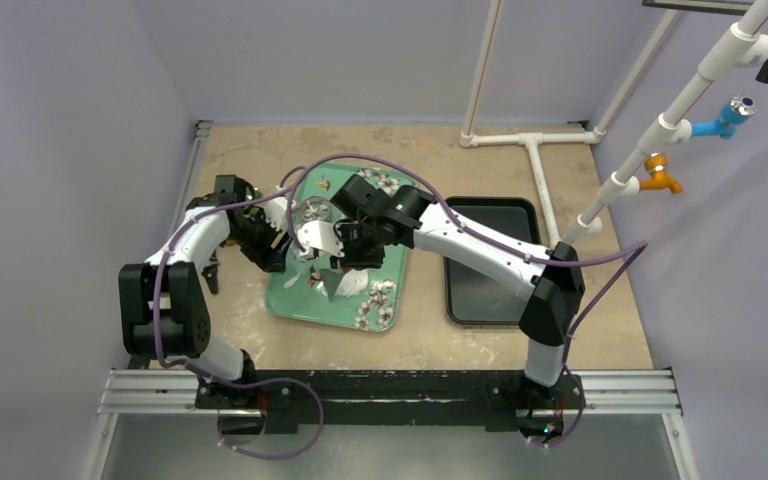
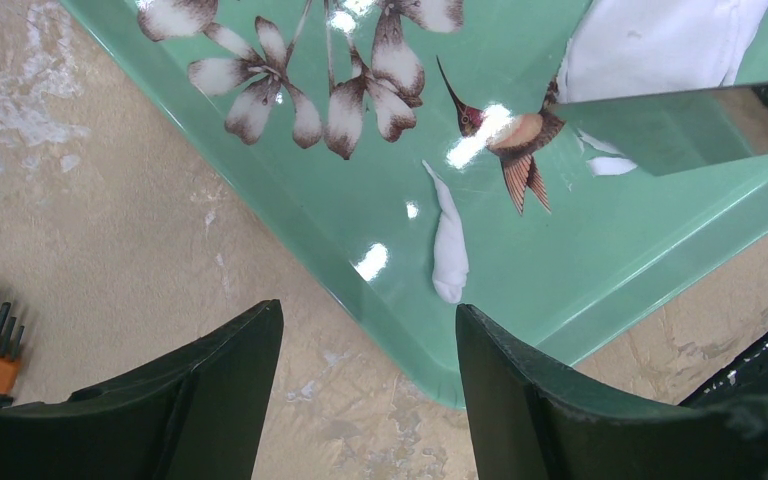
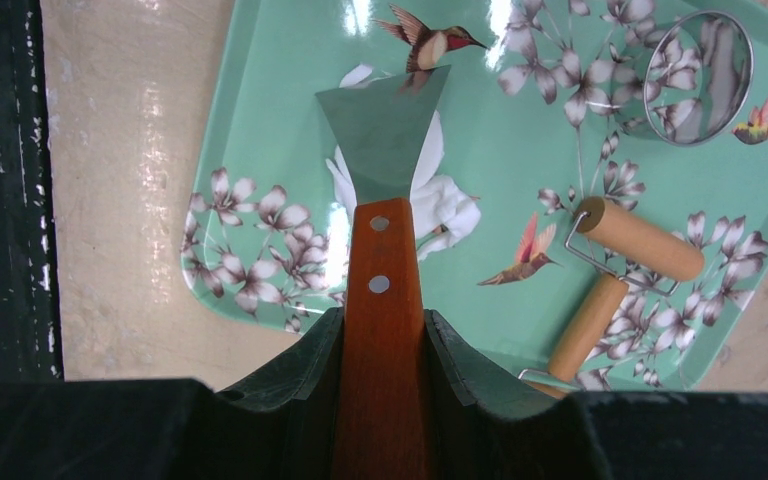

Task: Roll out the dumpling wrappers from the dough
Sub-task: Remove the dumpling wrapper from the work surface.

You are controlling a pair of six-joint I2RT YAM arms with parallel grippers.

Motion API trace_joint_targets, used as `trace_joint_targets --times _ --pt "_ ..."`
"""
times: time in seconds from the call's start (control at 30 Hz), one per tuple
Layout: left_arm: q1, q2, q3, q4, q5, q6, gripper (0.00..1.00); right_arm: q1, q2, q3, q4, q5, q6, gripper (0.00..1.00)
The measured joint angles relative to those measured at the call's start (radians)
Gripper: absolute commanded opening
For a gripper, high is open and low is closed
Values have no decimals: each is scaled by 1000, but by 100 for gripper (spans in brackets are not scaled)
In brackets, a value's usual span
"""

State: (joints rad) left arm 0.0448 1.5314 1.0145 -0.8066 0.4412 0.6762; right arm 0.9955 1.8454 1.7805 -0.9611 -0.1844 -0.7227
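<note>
The dough (image 3: 450,210) lies as a flat, ragged white patch on the green floral tray (image 3: 260,90). My right gripper (image 3: 384,318) is shut on the wooden handle of a scraper (image 3: 382,260). The scraper's metal blade (image 3: 385,130) lies over the dough, with its tip at a painted hummingbird. In the left wrist view the same dough (image 2: 660,40) and blade (image 2: 680,125) show at the top right, and a small dough sliver (image 2: 450,250) lies near the tray's corner. My left gripper (image 2: 368,310) hangs open and empty over that corner. The dumpling wrappers are out of view.
A metal ring cutter (image 3: 700,75) and a small wooden roller (image 3: 640,240) lie on the green tray (image 1: 285,300). A black tray (image 1: 490,260) sits to its right. White pipes (image 1: 535,150) run along the back right of the table.
</note>
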Motion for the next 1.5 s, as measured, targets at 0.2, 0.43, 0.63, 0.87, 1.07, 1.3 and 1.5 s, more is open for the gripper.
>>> trace_joint_targets --times 0.2,0.43,0.63,0.87,1.07,1.3,1.5 --pt "0 0 0 0 1 0 64 -2 -15 -6 -3 40 0 0" --pt "0 0 0 0 1 0 64 -3 -15 -7 5 46 0 0" --pt "0 0 0 -2 1 0 64 -3 -15 -7 12 32 -2 0" --pt "0 0 0 -2 1 1 64 -3 -13 -7 21 26 -4 0" --pt "0 0 0 -2 1 1 64 -3 -6 -23 52 14 -3 0" --pt "0 0 0 -2 1 1 64 -3 -5 -38 90 11 -3 0" --pt "0 0 0 -2 1 1 64 -3 -6 -39 92 14 -3 0"
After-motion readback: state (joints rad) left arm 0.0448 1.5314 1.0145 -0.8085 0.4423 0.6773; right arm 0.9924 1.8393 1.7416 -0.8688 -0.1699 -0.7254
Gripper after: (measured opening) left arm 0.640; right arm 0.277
